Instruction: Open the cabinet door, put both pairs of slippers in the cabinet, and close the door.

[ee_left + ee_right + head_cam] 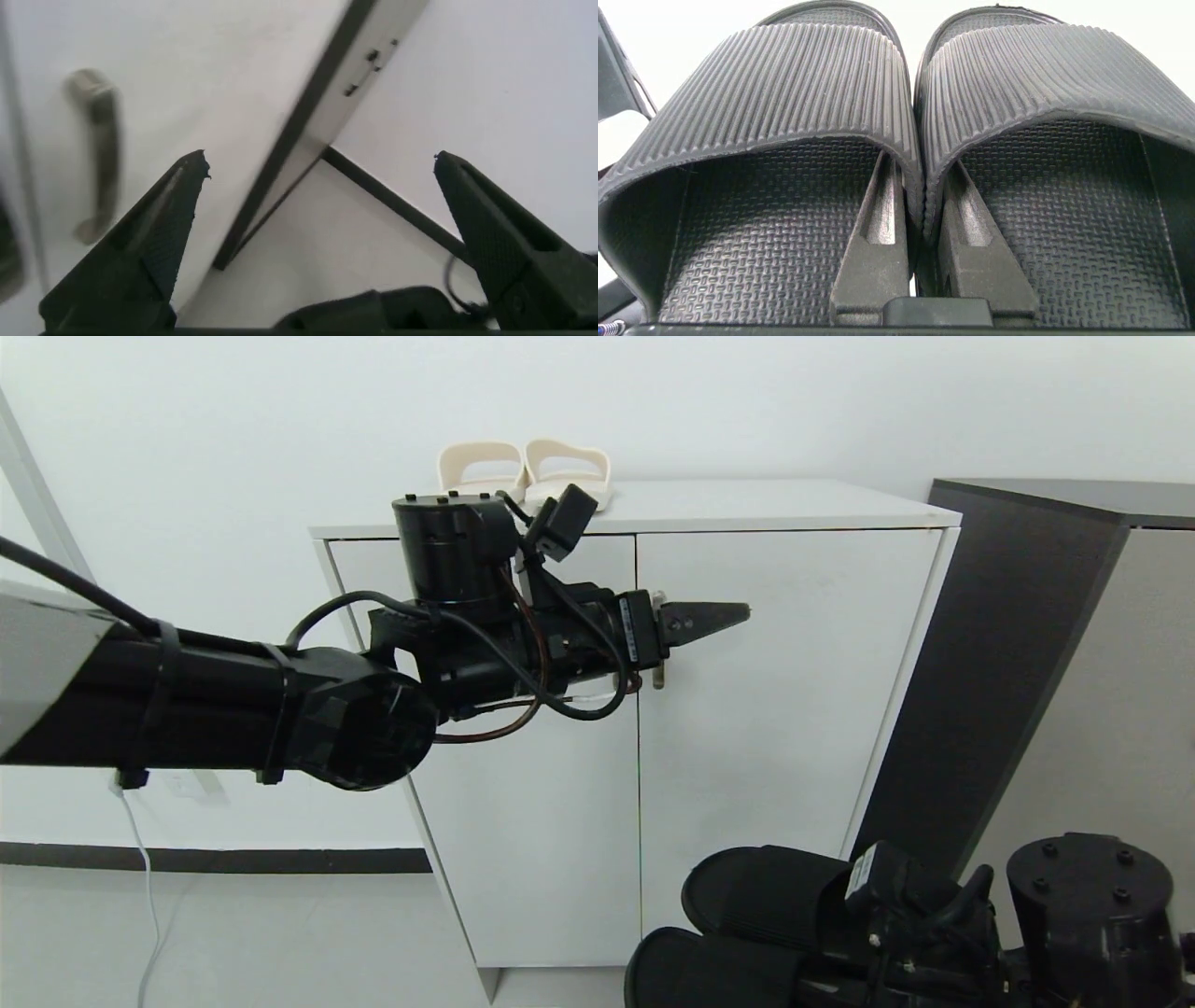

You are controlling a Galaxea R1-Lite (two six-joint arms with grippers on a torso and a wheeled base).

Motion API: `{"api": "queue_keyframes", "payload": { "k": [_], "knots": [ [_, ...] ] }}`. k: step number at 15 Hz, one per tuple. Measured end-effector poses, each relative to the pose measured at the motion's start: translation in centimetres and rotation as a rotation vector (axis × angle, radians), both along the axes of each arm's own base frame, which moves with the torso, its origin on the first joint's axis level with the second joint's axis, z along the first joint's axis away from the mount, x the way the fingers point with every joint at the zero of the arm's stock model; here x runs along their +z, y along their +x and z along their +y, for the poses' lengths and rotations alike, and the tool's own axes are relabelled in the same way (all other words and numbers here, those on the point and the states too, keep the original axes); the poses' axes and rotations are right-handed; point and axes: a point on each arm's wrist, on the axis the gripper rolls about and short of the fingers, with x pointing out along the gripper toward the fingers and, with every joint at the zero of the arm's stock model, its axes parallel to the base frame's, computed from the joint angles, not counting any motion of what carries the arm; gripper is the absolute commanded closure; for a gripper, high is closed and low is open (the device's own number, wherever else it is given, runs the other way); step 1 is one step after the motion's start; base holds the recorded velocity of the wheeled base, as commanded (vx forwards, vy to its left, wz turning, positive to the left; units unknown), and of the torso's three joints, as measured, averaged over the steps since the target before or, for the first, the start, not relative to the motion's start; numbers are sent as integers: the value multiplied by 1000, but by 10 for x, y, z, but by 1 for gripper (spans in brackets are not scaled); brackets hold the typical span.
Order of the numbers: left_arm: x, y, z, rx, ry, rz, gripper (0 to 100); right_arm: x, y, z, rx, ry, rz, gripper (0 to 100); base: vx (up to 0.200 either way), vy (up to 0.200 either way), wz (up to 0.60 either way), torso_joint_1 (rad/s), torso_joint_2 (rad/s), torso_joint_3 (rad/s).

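Between right gripper (922,177) fingers (876,245), black slippers (785,93).

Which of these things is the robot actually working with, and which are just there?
In the job: white cabinet, door handle, cream slippers, black slippers in right gripper, open left gripper.
Just there: dark cabinet, white cable.

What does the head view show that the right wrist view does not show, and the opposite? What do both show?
Only the head view: the white cabinet with both doors shut, the cream slippers on its top, and the left tool close to the door handle. Only the right wrist view: the right tool holding the black slippers with one finger inside each, pressing the inner walls together. Both: those black slippers, side by side.
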Motion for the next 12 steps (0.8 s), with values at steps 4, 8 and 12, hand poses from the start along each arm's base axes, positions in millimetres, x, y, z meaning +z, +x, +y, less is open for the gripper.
{"api": "queue_keyframes", "payload": {
  "k": [4,8,12],
  "knots": [
    [-5,10,8,59,7,10,0,0,0,0,1,-1,1,100,0,0,0,0,0,0],
    [-9,12,14,96,15,23,0,-2,1,1,3,-8,6,100,0,0,0,0,0,0],
    [-14,18,10,123,20,30,0,-3,1,2,3,-11,8,100,0,0,0,0,0,0]
  ]
}}
